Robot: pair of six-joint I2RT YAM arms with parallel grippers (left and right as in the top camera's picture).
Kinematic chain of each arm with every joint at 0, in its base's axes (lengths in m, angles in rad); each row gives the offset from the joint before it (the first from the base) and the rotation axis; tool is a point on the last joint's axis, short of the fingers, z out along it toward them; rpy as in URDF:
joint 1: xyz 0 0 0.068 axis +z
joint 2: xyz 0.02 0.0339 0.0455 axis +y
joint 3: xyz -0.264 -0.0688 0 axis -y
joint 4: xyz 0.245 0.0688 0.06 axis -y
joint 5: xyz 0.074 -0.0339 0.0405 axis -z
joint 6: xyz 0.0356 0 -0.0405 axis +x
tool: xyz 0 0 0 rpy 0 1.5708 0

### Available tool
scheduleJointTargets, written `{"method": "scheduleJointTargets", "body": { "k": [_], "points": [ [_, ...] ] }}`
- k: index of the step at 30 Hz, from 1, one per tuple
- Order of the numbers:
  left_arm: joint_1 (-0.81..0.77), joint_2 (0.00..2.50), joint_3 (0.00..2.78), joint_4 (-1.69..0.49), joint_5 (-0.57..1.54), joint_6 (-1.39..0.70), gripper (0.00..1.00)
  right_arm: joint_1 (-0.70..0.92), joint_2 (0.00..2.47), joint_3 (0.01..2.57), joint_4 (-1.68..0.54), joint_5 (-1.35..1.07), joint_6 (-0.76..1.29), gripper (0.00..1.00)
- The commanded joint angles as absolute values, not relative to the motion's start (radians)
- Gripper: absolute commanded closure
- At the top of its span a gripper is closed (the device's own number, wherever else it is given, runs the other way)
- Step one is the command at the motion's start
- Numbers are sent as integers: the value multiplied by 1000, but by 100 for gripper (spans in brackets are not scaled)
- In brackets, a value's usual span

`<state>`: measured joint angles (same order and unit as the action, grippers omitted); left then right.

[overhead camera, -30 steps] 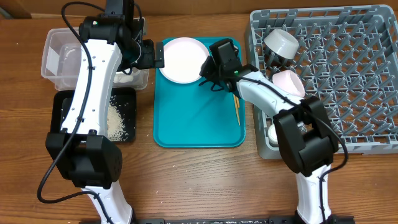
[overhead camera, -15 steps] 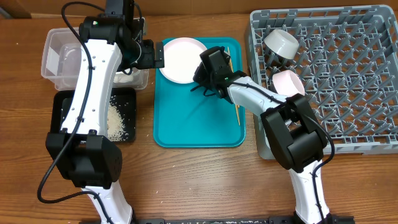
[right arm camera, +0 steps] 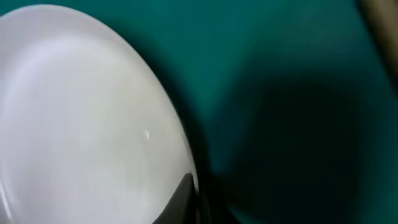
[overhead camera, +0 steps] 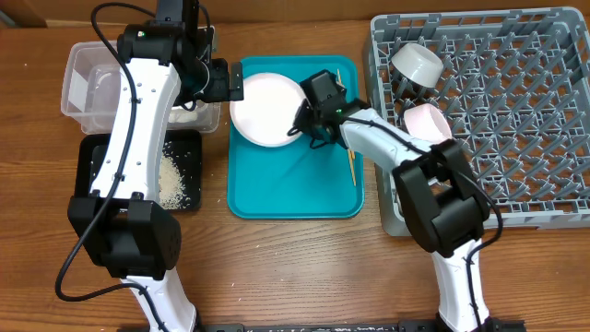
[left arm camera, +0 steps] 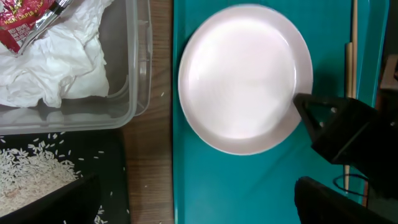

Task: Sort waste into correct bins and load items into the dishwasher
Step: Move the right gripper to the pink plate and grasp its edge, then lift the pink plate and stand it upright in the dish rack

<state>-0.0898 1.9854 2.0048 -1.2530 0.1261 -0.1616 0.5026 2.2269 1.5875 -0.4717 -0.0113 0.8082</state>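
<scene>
**Robot body.** Left arm (overhead camera: 138, 120) and right arm (overhead camera: 383, 138): white link shells, black joint housings. Thin black cables trail behind black left pincer (overhead camera: 236, 83) and right pincer (overhead camera: 300, 123).

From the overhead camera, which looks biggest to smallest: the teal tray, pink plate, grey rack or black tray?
Largest first: grey rack, teal tray, black tray (partly hidden), pink plate.
</scene>
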Motion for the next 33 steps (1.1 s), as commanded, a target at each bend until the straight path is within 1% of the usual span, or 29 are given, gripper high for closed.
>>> {"method": "scheduleJointTargets", "body": {
  "k": [1,5,8,11,13,18,22,23,25,27,33],
  "points": [
    [-92,1952,2028,-1252,123,-165,0,451,2170,1567,-510,-2,704,96],
    [-92,1952,2028,-1252,123,-165,0,387,2037,1570,-541,-2,616,96],
    [-92,1952,2028,-1252,123,-165,0,325,1879,1585,-564,-1,562,96],
    [-92,1952,2028,-1252,123,-165,0,278,1733,1589,-573,35,456,96],
    [-92,1952,2028,-1252,123,-165,0,252,1648,1589,-589,116,392,96],
    [-92,1952,2028,-1252,123,-165,0,196,1488,1589,-631,482,196,96],
    [-92,1952,2028,-1252,123,-165,0,164,1469,1588,-670,840,75,96],
    [-92,1952,2028,-1252,123,-165,0,156,1476,1584,-676,888,51,96],
    [-92,1952,2028,-1252,123,-165,0,132,1496,1572,-686,908,-44,96],
    [-92,1952,2028,-1252,123,-165,0,109,1526,1562,-688,908,-85,96],
    [-92,1952,2028,-1252,123,-165,0,63,1636,1539,-630,1008,-107,96]
  ]
}}
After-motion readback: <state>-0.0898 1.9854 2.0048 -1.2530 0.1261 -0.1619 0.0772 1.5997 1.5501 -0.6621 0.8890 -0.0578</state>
